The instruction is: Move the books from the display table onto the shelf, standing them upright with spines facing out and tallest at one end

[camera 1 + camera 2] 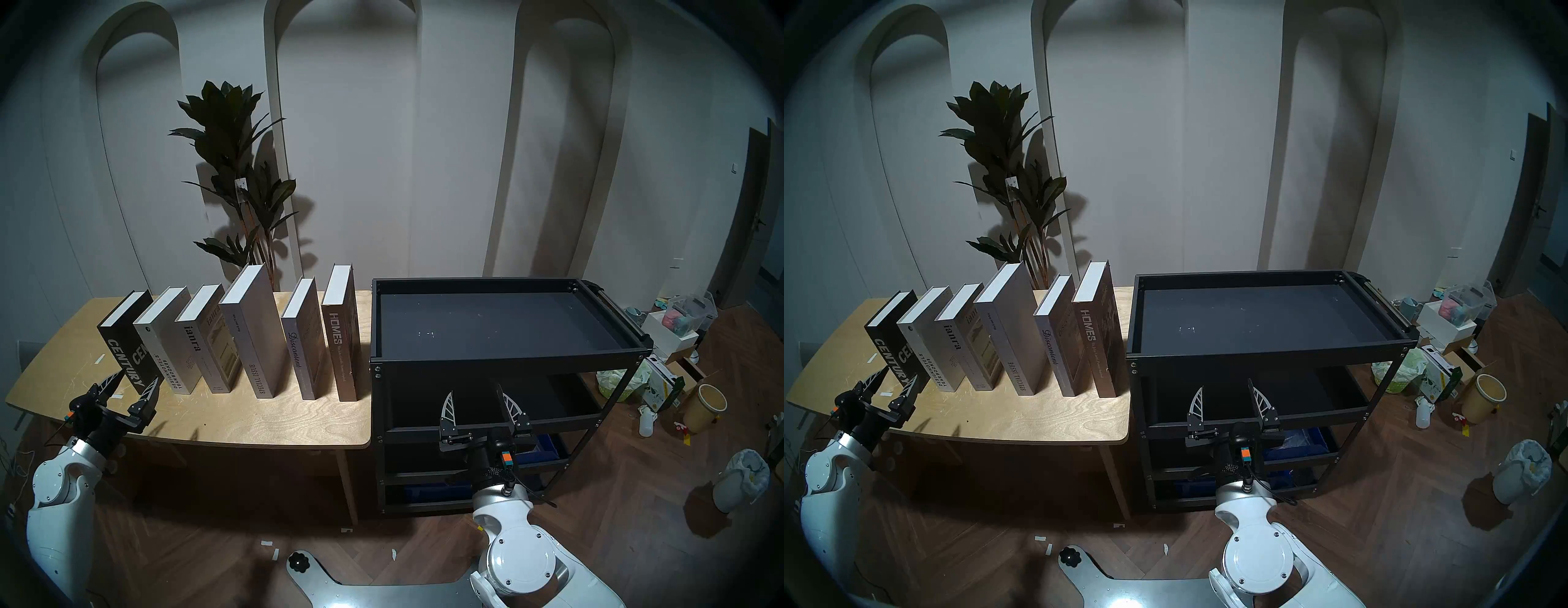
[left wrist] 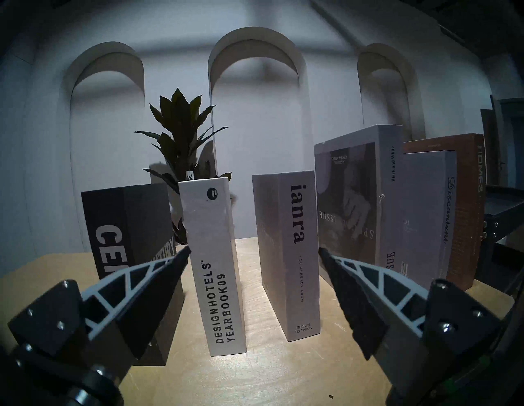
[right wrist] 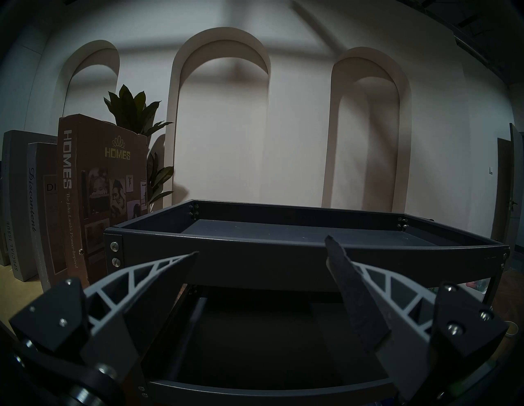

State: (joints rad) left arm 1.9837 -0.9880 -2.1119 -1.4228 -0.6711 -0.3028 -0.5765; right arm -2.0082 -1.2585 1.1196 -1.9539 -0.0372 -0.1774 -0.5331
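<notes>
Several books stand upright in a row on the plywood display table (image 1: pixel 254 418), spines toward me: black CENTURY (image 1: pixel 127 361) at the left, then DESIGN HOTELS YEARBOOK (image 1: pixel 169 344), ianra (image 1: pixel 197 339), the tall SPECIAL ISSUE (image 1: pixel 254 339), Discontent (image 1: pixel 303 346) and brown HOMES (image 1: pixel 341 339) beside the shelf. The black shelf (image 1: pixel 509 354) has a bare top tray. My left gripper (image 1: pixel 138 375) is open, just in front of CENTURY and the yearbook (image 2: pixel 215 269). My right gripper (image 1: pixel 475 389) hangs open and holds nothing, in front of the shelf's second tier (image 3: pixel 283 312).
A tall potted plant (image 1: pixel 242 170) stands behind the table. The rack's lower tiers hold blue bins (image 1: pixel 547 450). On the floor at the right are boxes, a tan bucket (image 1: pixel 706 407) and a white lined bin (image 1: pixel 742 475).
</notes>
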